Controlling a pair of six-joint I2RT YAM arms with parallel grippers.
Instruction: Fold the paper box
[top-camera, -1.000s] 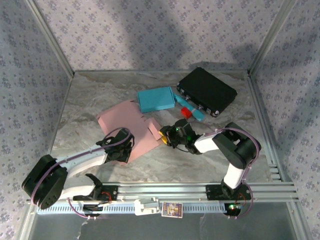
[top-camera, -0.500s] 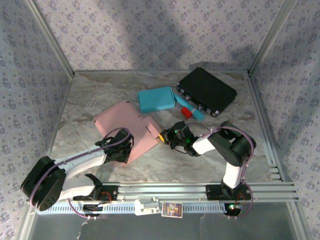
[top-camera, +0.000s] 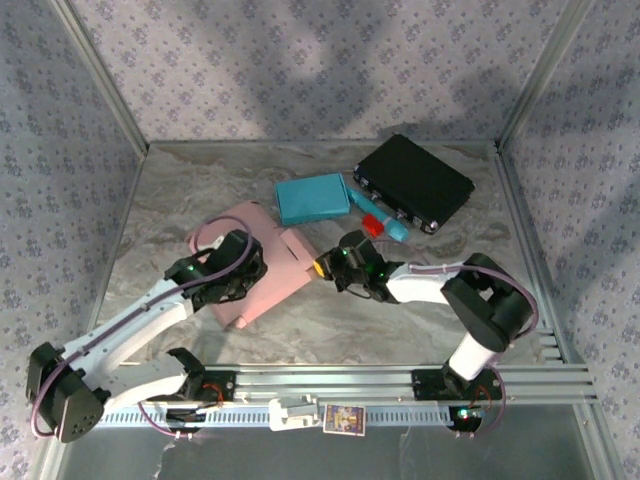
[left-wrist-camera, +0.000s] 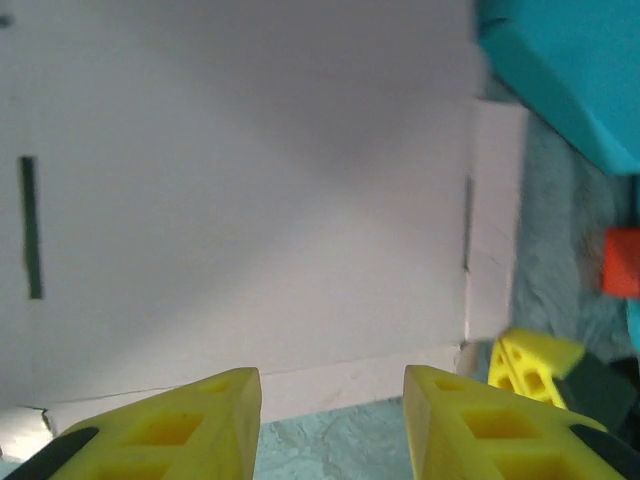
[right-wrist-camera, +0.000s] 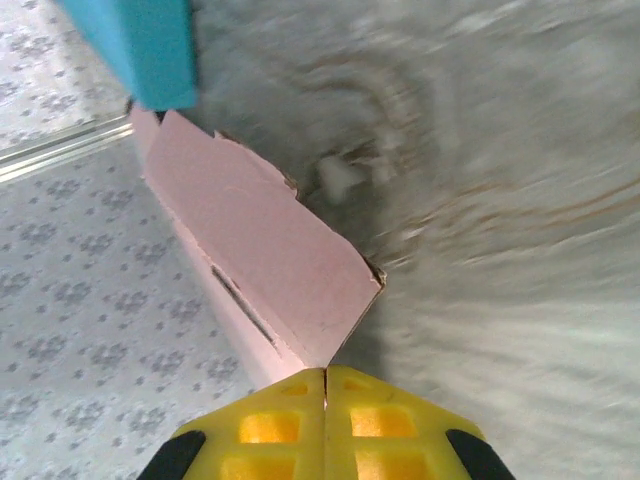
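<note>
The pink paper box (top-camera: 275, 258) lies as a flat sheet in the middle of the table. My right gripper (top-camera: 326, 268) is at its right corner, shut on the edge of a raised flap. In the right wrist view the yellow fingers (right-wrist-camera: 326, 378) are pressed together on the pink flap (right-wrist-camera: 270, 250). My left gripper (top-camera: 243, 278) hovers over the sheet's near left part. In the left wrist view it (left-wrist-camera: 332, 390) stands open with nothing between its fingers, above the pale sheet (left-wrist-camera: 250, 180) and its near edge.
A teal box (top-camera: 312, 198) touches the sheet's far edge. A small red block (top-camera: 372, 226) and a teal stick (top-camera: 388, 222) lie beside it. A black case (top-camera: 415, 182) sits at the back right. Patterned walls close in the table.
My left arm has lifted and swung farther over the sheet. The right gripper has risen slightly with the flap, and the sheet has shifted slightly.
</note>
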